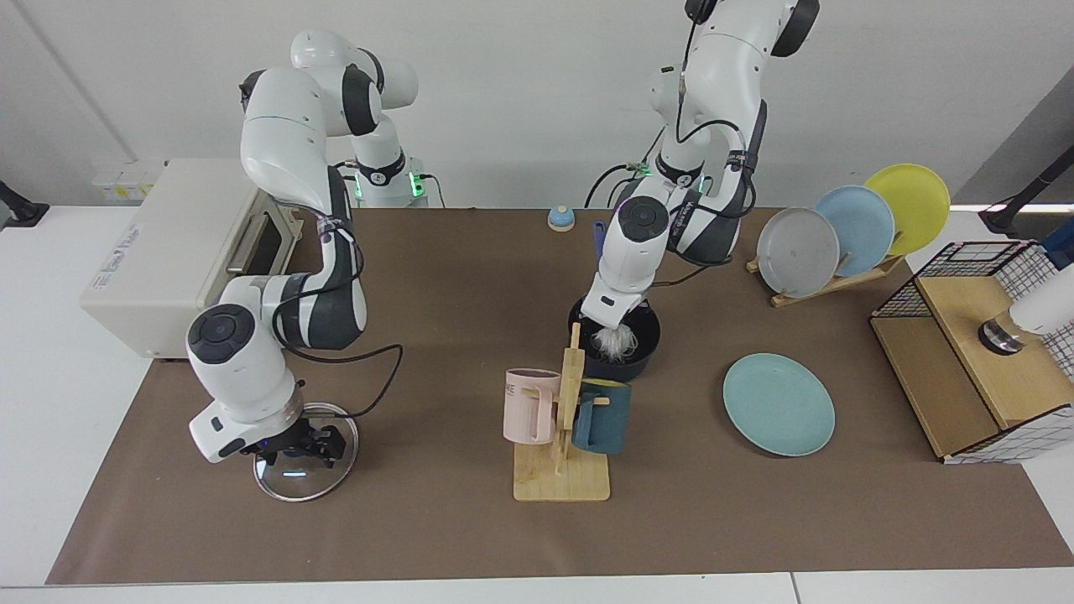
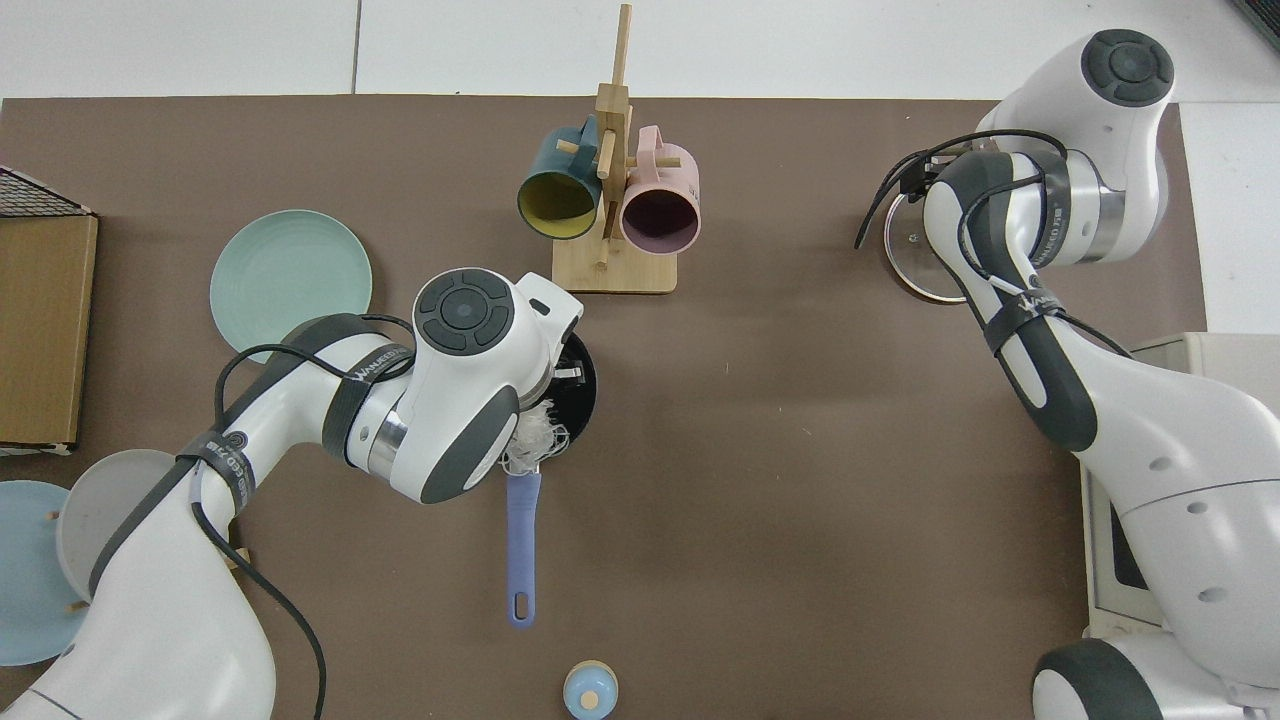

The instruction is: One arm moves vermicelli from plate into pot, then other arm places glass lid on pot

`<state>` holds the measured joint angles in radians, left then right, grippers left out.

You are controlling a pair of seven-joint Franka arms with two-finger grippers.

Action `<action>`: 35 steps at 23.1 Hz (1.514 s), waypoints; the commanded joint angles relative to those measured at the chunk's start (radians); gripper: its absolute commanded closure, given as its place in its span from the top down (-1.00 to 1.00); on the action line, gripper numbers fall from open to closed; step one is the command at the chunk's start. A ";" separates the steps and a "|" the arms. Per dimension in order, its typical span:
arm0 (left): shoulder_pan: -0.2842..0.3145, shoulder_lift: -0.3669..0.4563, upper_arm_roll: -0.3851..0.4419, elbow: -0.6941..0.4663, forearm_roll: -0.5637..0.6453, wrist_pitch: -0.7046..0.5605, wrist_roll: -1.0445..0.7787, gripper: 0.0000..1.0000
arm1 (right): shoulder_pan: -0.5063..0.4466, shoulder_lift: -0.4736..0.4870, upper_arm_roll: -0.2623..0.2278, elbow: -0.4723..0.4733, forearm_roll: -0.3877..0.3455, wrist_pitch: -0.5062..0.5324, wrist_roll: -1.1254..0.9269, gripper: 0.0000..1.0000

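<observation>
While the desk [image 1: 436,520] carries everything, the step in hand is dropping the noodles, so the left claw [image 1: 611,329], low inside the pot [image 1: 642,351], looks clamped on the vermicelli [image 1: 615,342]; it should part only once the clump sits below the rim, so no strands drape over the edge. The teal plate [image 1: 779,404] lies bare nearby. The right claw [image 1: 295,446] sits down on the glass lid [image 1: 323,480], and I cannot tell whether it grips yet.
</observation>
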<state>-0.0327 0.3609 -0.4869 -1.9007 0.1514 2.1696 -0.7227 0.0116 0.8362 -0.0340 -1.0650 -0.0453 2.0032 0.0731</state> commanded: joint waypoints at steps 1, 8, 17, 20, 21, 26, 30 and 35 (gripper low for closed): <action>0.007 -0.022 0.010 -0.035 0.022 0.035 0.051 1.00 | -0.033 -0.049 0.020 -0.059 0.019 -0.008 -0.096 0.97; 0.004 -0.026 0.013 -0.012 0.022 -0.003 0.060 1.00 | -0.028 -0.134 0.019 -0.279 0.055 0.106 -0.133 0.94; 0.007 -0.079 0.013 0.103 0.022 -0.203 0.072 1.00 | -0.028 -0.138 0.017 -0.276 0.036 0.092 -0.138 -1.00; 0.004 -0.108 0.008 0.193 0.017 -0.298 0.072 1.00 | -0.025 -0.152 0.017 -0.273 0.036 0.091 -0.136 -1.00; 0.004 -0.106 0.008 0.234 0.020 -0.333 0.072 1.00 | -0.024 -0.158 0.019 -0.271 0.036 0.088 -0.134 -1.00; 0.026 -0.100 0.024 0.328 0.022 -0.404 0.172 1.00 | 0.014 -0.239 0.019 -0.271 0.038 0.017 -0.125 -1.00; 0.053 -0.103 0.109 0.334 0.010 -0.404 0.346 1.00 | 0.096 -0.340 0.005 -0.271 0.025 -0.110 -0.054 -1.00; 0.054 -0.132 0.217 0.334 -0.023 -0.424 0.505 1.00 | 0.168 -0.485 0.017 -0.286 -0.011 -0.300 0.088 -1.00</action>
<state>0.0225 0.2431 -0.3315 -1.5863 0.1518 1.7834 -0.3314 0.1295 0.4872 -0.0208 -1.2917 -0.0311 1.8168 0.0640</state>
